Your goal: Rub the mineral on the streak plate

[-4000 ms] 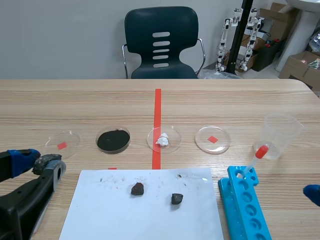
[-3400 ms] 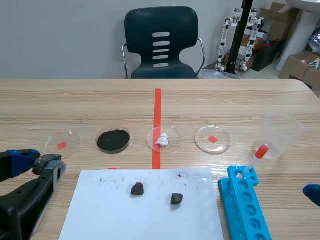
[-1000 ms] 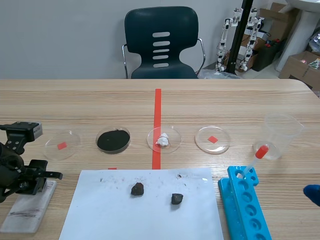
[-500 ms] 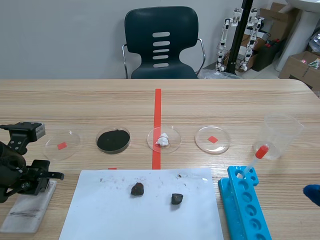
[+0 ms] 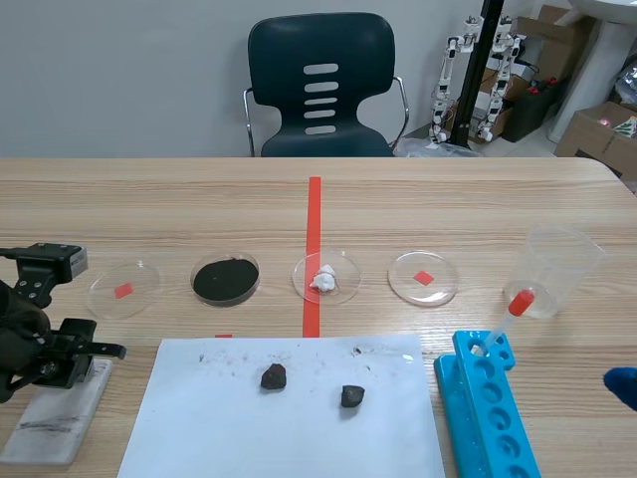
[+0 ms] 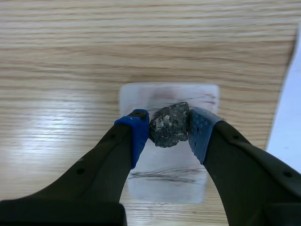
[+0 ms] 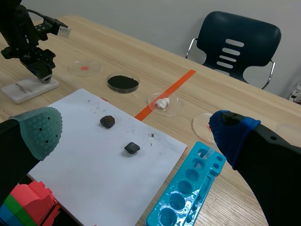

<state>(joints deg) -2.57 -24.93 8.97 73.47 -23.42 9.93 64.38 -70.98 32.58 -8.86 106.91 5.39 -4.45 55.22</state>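
A rough dark grey mineral (image 6: 170, 125) is pinched between the blue pads of my left gripper (image 6: 168, 128), right over the white streak plate (image 6: 167, 186), which carries dark streak marks. In the scene view the streak plate (image 5: 55, 423) lies at the table's near left, with the left gripper (image 5: 68, 363) pointing down on its far end. The same plate (image 7: 28, 89) and the left gripper (image 7: 41, 70) show far off in the right wrist view. My right gripper (image 7: 136, 127) is open and holds nothing, raised at the near right; only a blue fingertip (image 5: 623, 384) shows in the scene view.
A white paper sheet (image 5: 289, 438) carries two dark rocks (image 5: 274, 375) (image 5: 351, 395). Behind it stand four petri dishes, one with black powder (image 5: 225, 279) and one with white lumps (image 5: 324, 278). A blue tube rack (image 5: 488, 408) with a dropper in it and a clear beaker sit at the right.
Four seconds ago the left gripper was held high near the camera with the mineral; it has since come down onto the streak plate. Over the last second it only shifted slightly there.
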